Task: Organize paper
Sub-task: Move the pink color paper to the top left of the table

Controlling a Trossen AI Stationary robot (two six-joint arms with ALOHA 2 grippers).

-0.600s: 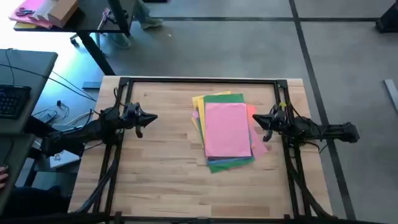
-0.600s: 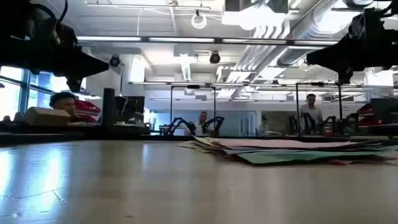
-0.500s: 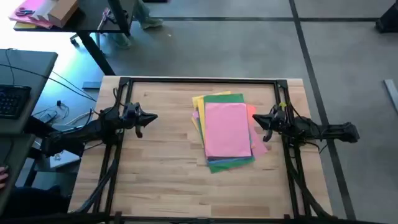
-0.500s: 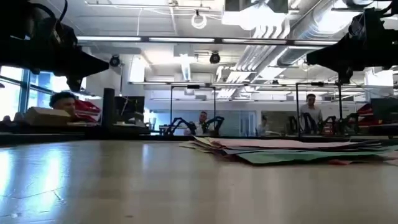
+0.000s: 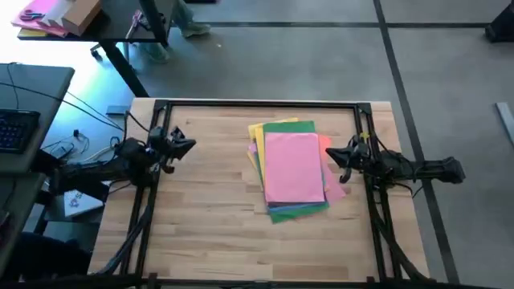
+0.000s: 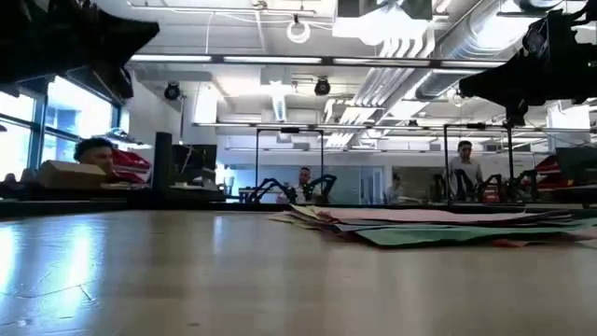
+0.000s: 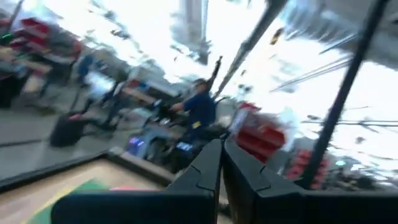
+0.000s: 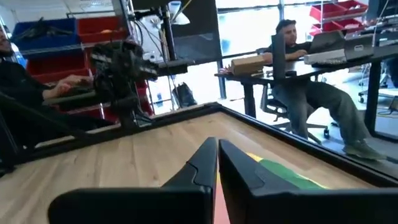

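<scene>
The paper (image 5: 294, 169) lay in a loose fanned stack on the wooden table (image 5: 201, 217), right of centre and toward the far half. A pink sheet was on top, w/ green and yellow edges poking out at the far side, green and blue at the near edge, a bit of orange and pink on the right. From the low view the stack (image 6: 438, 227) sat nearly flat, edges slightly splayed, nothing resting on it.

The right gripper (image 5: 338, 157) hung just beside the stack's right edge, off the table surface, arm stretched in level from the right side. Its fingers (image 8: 208, 163) were pressed together, no gap between them, holding nothing, pointing left across the table toward the other arm.

The left gripper (image 5: 187, 145) was well apart from the paper, over the left part of the table, arm reaching in from the left and angled a little toward the far side. Its fingers (image 7: 214, 168) also met tip to tip, empty, tilted upward toward the room beyond.

A dark metal frame (image 5: 257, 104) ran along the table's far edge and down both sides. No writing or labels could be read anywhere. Beyond the table, people (image 8: 298, 81) sat at desks; red bins (image 8: 336, 12) stood on shelves behind.
</scene>
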